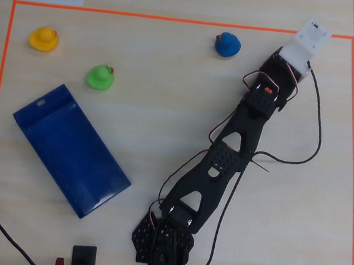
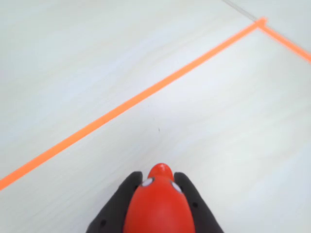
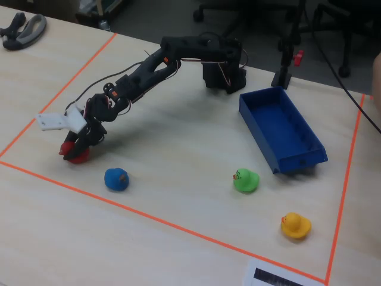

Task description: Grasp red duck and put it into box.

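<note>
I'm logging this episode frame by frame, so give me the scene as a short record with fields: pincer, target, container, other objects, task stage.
pincer: around the red duck, one finger on each side in the wrist view
red duck: low at the table, near a corner of the orange tape border
container: blue box, open, nothing inside
other objects: blue duck, green duck, yellow duck, all on the table outside the box
task stage: duck gripped, not yet in the box
</note>
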You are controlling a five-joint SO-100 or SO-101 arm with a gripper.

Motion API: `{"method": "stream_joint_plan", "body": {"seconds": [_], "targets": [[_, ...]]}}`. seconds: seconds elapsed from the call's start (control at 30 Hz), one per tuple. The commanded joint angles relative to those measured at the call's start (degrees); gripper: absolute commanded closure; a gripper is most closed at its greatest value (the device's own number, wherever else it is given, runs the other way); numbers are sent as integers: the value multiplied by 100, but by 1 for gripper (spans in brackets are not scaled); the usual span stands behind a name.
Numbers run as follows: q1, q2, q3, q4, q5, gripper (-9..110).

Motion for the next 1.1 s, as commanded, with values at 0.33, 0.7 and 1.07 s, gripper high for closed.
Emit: {"method": "stream_joint_plan", "body": {"seconds": [0.33, 0.7, 1.07], "targets": [[-1854, 4781, 501, 5379, 2997, 101], [-5142, 7655, 3463, 7945, 4280, 101], [-8314, 8710, 5045, 8165, 5317, 101]]}}
